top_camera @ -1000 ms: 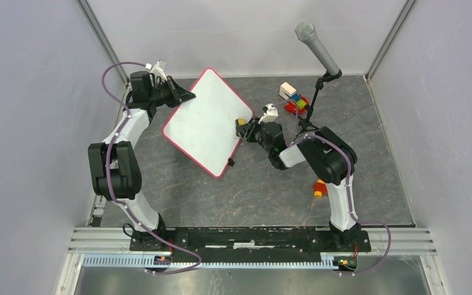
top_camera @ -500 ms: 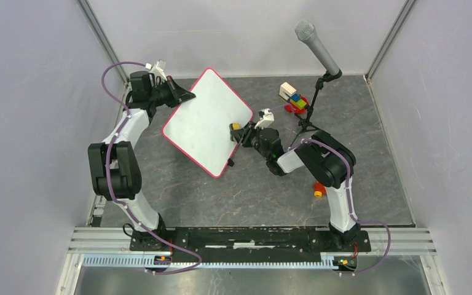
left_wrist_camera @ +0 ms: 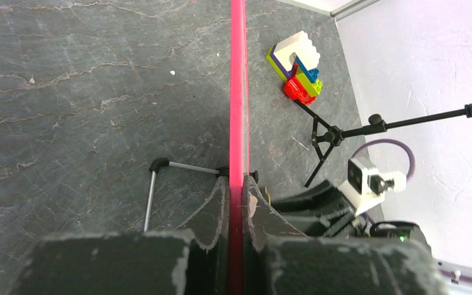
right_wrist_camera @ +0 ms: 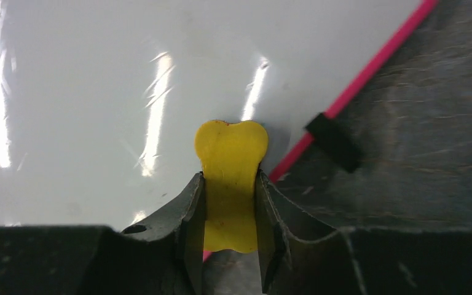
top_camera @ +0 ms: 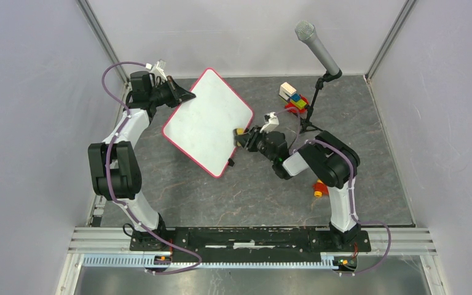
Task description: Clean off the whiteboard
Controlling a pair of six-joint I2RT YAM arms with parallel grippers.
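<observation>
The whiteboard point(top_camera: 206, 120), white with a thin pink frame, lies tilted at the back left of the table. My left gripper point(top_camera: 184, 96) is shut on its far left edge; in the left wrist view the pink frame point(left_wrist_camera: 238, 92) runs straight between the two fingers. My right gripper point(top_camera: 244, 137) is shut on a small yellow eraser point(top_camera: 239, 131), which rests on the board's right side near the frame. The right wrist view shows the yellow eraser point(right_wrist_camera: 230, 178) pinched between the jaws over the white board surface point(right_wrist_camera: 98, 92), beside a black foot point(right_wrist_camera: 334, 142). No writing shows.
A stack of coloured toy bricks point(top_camera: 293, 97) sits at the back right, beside a microphone on a black stand point(top_camera: 317, 50). A small red and yellow object point(top_camera: 319, 188) lies by the right arm. A metal prop leg point(left_wrist_camera: 152, 190) of the board shows underneath.
My right gripper has slid the yellow eraser down and slightly toward the board's right edge. The left gripper and the board have not moved.
</observation>
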